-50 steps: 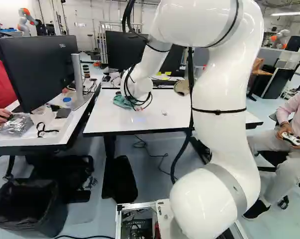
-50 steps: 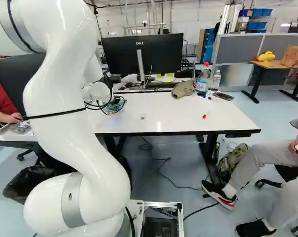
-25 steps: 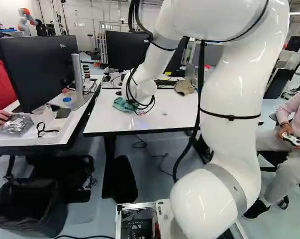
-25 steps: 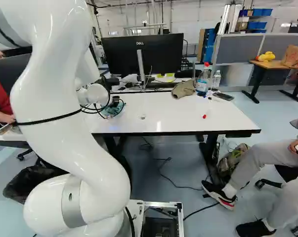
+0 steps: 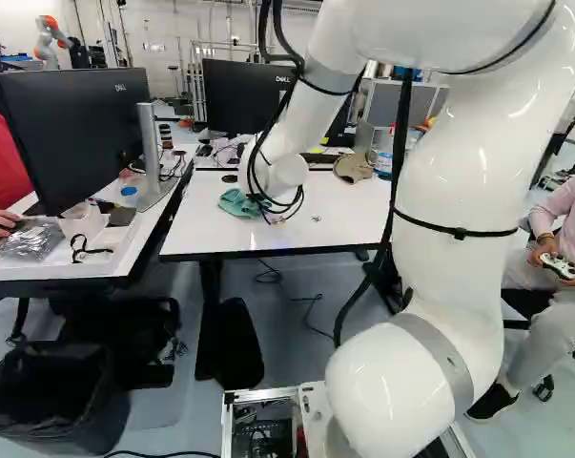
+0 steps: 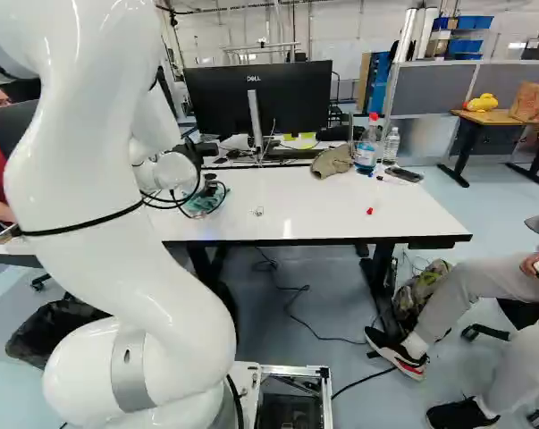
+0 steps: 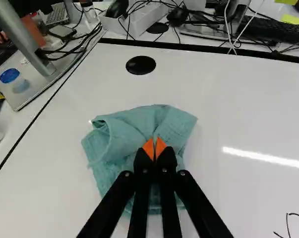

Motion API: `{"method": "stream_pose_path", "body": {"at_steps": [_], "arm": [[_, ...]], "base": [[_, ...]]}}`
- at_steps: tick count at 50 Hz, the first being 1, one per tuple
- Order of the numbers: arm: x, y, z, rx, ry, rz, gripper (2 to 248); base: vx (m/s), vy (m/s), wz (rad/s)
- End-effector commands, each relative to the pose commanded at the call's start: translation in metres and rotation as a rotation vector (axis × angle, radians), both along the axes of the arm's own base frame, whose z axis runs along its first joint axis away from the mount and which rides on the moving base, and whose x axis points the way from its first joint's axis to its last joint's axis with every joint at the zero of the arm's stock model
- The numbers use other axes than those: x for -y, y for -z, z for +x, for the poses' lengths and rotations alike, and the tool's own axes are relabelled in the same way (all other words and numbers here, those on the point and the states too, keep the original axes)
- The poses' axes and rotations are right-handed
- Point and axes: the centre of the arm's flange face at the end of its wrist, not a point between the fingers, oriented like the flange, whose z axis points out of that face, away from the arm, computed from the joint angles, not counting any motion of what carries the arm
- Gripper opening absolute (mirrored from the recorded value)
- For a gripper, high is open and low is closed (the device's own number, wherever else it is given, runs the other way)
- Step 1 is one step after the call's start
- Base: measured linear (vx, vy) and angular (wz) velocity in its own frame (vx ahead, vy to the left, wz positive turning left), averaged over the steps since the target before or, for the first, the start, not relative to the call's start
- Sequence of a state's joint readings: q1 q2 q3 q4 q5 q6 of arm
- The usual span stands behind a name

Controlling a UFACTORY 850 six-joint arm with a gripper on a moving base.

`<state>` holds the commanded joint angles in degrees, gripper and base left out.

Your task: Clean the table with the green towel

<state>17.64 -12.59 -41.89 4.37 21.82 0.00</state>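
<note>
From my seat at the controls, I have the gripper (image 6: pixel 212 186) drawn narrow, its orange pads (image 7: pixel 148 149) pinching a fold of the green towel (image 7: pixel 127 131). The towel lies rumpled on the white tabletop (image 6: pixel 314 201), a little left of the middle in the left base view, with folds spreading around the fingertips. Ahead of the gripper in my wrist view, past the towel, I see a black disc (image 7: pixel 141 65) set into the tabletop.

In the right base view, a small red piece (image 6: pixel 369 211) sits right of the middle, near the front edge. Toward the upper right of that frame, a tan cap (image 6: pixel 332 162) lies just beside a red-topped bottle (image 6: pixel 367 147), which stands upright with a clear bottle (image 6: pixel 391 145) near it. A monitor (image 6: pixel 224 103) stands behind them, at upper middle.
</note>
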Motion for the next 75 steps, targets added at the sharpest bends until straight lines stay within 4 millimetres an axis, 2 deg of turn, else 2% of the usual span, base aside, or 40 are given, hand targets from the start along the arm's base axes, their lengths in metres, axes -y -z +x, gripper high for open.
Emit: {"method": "stream_pose_path", "body": {"at_steps": [46,75], "arm": [[0.005,-0.052,-0.013,0.099,0.002,0.031,25],[0.046,-0.053,-0.030,0.099,0.077,0.027,25]], "base": [[0.000,0.000,0.000],[0.000,0.000,0.000]]}}
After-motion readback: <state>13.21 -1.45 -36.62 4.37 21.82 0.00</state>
